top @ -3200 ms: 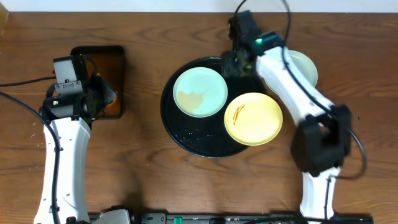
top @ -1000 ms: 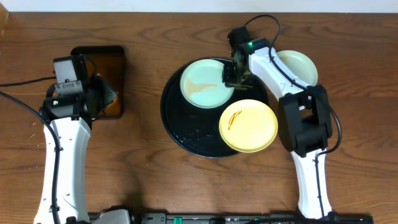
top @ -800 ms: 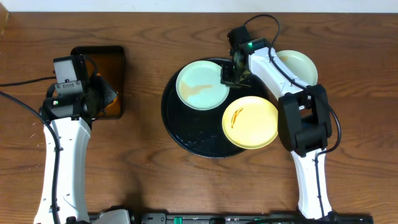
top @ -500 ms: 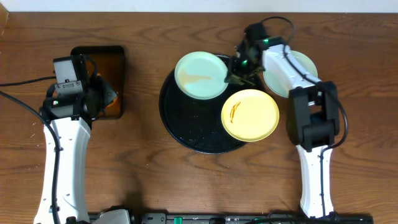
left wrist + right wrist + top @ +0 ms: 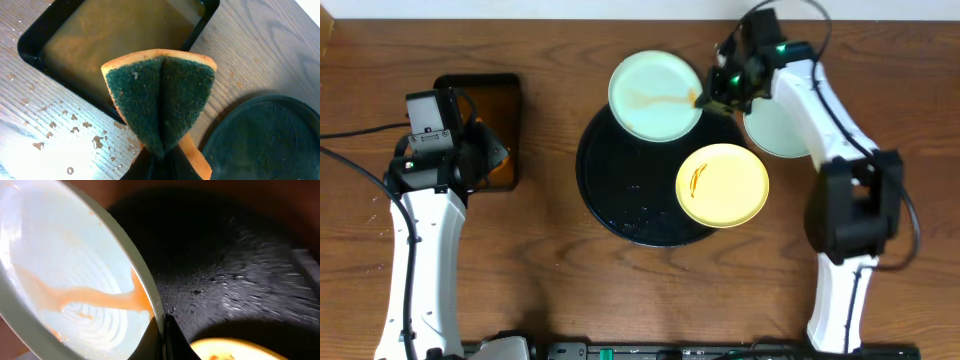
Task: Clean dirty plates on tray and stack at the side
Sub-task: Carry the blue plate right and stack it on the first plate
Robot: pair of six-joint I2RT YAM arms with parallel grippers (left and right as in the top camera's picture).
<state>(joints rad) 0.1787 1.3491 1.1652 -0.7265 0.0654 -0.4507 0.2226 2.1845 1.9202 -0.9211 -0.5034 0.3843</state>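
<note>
My right gripper (image 5: 706,99) (image 5: 162,330) is shut on the right rim of a pale mint plate (image 5: 654,96) (image 5: 65,280) with an orange smear. That plate hangs tilted over the far edge of the large black tray (image 5: 620,195) (image 5: 235,270). A yellow plate (image 5: 722,185) (image 5: 240,351) with an orange streak lies on the tray's right side. Another mint plate (image 5: 778,128) rests on the table right of the tray, partly under my right arm. At the left, my left gripper (image 5: 480,160) (image 5: 162,162) is shut on a folded green and orange sponge (image 5: 160,95).
A small rectangular black tray (image 5: 485,95) (image 5: 115,45) with brown liquid sits at the far left, just beyond the sponge. Water drops lie on the wood (image 5: 60,130) beside it. The large tray's rim (image 5: 265,140) shows right of the sponge.
My right gripper has closed on the mint plate's rim and carried it back and to the right, off the tray's floor. The yellow plate shifted slightly. The left arm stayed still.
</note>
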